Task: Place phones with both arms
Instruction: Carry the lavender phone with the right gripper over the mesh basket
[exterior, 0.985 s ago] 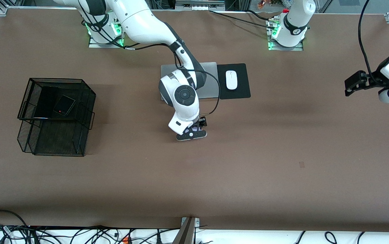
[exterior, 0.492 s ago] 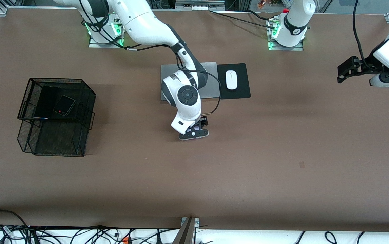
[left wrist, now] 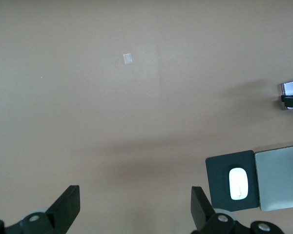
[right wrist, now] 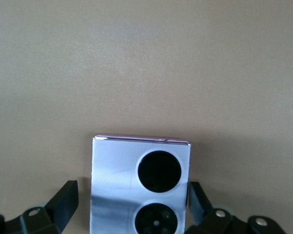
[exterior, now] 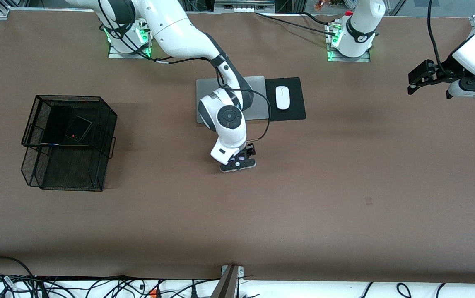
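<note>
A small squarish lavender-white phone [right wrist: 140, 185] with two black circles lies flat on the brown table near its middle. My right gripper [right wrist: 131, 192] is down over this phone [exterior: 241, 157], open, with one finger on each side of it. One finger stands a little off the phone's edge and the other is close against it. A small squarish black phone [exterior: 78, 128] lies on the upper tier of the black mesh basket [exterior: 96, 107]. My left gripper [exterior: 421, 76] hangs open and empty over the table at the left arm's end.
A grey slab [exterior: 258, 95] lies near the robots' bases, partly under the right arm. Beside it a black pad [exterior: 293, 111] carries a white mouse [exterior: 282, 97]. The two-tier mesh basket stands toward the right arm's end.
My left arm has moved level, mostly toward the far edge of the table. The right gripper has settled lower round the lavender phone, hiding more of it in the front view.
</note>
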You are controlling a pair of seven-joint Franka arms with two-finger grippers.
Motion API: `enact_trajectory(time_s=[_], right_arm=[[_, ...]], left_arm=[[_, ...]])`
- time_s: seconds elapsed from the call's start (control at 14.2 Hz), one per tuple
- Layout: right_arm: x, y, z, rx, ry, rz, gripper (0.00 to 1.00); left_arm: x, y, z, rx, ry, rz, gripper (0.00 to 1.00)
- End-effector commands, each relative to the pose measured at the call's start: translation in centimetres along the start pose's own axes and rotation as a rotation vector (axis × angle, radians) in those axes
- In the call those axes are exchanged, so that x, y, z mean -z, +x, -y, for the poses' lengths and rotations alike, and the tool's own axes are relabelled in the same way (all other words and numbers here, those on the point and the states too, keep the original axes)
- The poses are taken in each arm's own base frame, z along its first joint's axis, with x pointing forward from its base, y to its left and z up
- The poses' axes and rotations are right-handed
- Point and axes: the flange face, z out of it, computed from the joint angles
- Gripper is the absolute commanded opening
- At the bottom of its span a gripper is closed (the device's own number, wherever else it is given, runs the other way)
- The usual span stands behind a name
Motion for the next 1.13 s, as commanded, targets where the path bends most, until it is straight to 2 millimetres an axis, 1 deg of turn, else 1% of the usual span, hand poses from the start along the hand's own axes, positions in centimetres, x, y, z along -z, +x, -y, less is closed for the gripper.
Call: enact_trajectory(time_s=[0.0,0.14,0.49,0.63,0.7,0.77,0.84,0.91,0.98,1.06], right_arm=[[-0.35,-0.16,-0.01,0.005,-0.008,-0.010,1.00],[-0.43,-0.20,-0.06,0.005,-0.009,-0.007,1.00],[-0.64,-0.32,-0.05,0.009,-0.014,-0.008,0.99],[-0.74,-0.34,0.15,0.011,-0.008,-0.019,0.96],[-0.77,-0.30,0.05,0.013,-0.010,-0.020,0.89],[-1.01,-0.33,-0.15,0.012,-0.013,-0.017,0.68],[-1.10,-0.41,-0.11,0.010,-0.011,-0.014,0.36],[-0.97,-0.33,-0.16,0.012,-0.012,-0.016,0.22],[-0.86,-0.30,-0.15,0.013,-0.012,-0.018,0.16],[-0.56,-0.11,-0.24,0.011,-0.010,-0.022,0.13]], left_arm=[[-0.62,0.46,-0.24,-0.015,-0.022,-0.014,1.00],[-0.74,0.82,-0.23,-0.010,-0.022,-0.014,1.00],[-0.87,0.82,-0.21,-0.009,-0.021,-0.008,1.00],[-0.81,0.81,-0.18,-0.009,-0.018,-0.008,1.00],[-0.81,0.81,-0.15,-0.009,-0.015,-0.008,1.00],[-0.74,0.81,-0.11,-0.009,-0.012,-0.010,1.00],[-0.74,0.81,-0.11,-0.009,-0.012,-0.010,1.00],[-0.75,0.79,-0.10,-0.009,-0.010,-0.008,1.00],[-0.75,0.79,-0.10,-0.009,-0.010,-0.008,1.00],[-0.75,0.79,-0.10,-0.009,-0.010,-0.008,1.00]])
